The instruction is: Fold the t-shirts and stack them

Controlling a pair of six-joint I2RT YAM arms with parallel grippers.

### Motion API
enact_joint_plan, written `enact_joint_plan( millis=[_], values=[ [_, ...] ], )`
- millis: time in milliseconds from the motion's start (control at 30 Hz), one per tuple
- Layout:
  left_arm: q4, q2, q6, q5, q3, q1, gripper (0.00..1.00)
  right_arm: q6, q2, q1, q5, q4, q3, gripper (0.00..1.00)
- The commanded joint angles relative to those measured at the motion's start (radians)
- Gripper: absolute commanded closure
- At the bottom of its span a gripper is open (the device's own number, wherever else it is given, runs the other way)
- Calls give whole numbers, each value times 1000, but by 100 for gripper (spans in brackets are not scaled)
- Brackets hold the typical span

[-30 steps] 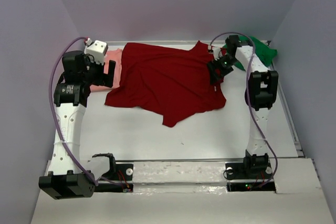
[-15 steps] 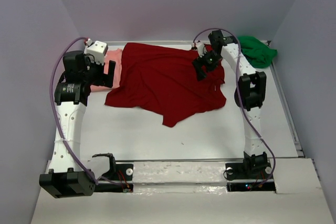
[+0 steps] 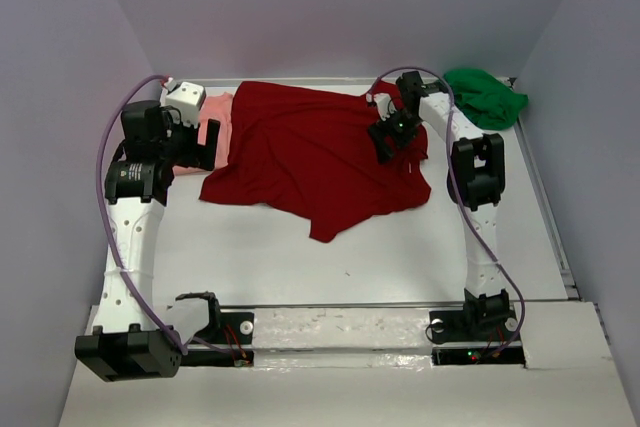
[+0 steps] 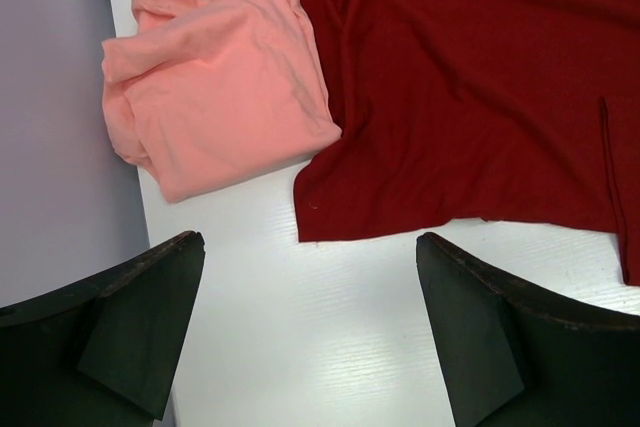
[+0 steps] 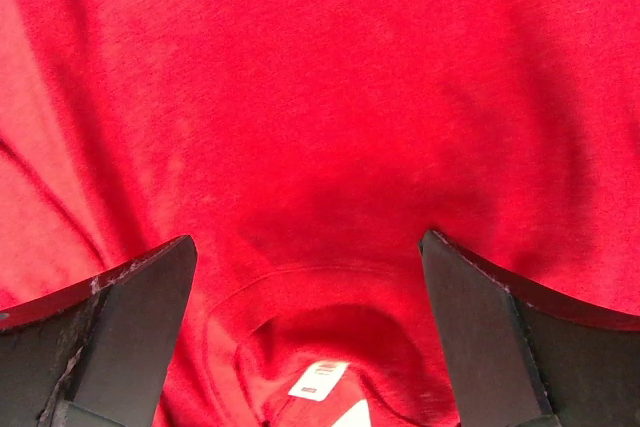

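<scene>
Hovering over the collar of the dark red shirt [image 3: 310,152], right gripper [image 5: 305,277] splayed wide, holding nothing. Shirt lies spread mid-table [image 3: 300,257], touching the folded salmon pink shirt [image 4: 220,67] far left; left gripper [image 4: 308,242] near it, likewise released. Green shirt [image 3: 485,95] bunched in the far right corner.

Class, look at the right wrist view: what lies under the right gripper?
The dark red t-shirt, with its collar and white label showing below the open right gripper. The cloth hides the table beneath it.
</scene>
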Motion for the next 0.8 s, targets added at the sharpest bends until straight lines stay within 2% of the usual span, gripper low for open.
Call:
enact_joint_plan(
  millis=[0, 167, 567, 767],
  values=[
    [24, -22, 6, -4, -8, 8, 1, 28, 20, -2, 56, 66, 1, 0],
    [23, -11, 4, 7, 9, 8, 1, 75, 20, -36, 151, 70, -36, 0],
    [6, 20, 3, 39, 67, 6, 1, 110, -21, -185, 151, 35, -99, 0],
    [6, 21, -2, 69, 69, 5, 1, 89, -30, -216, 210, 27, -107, 0]
  ],
)
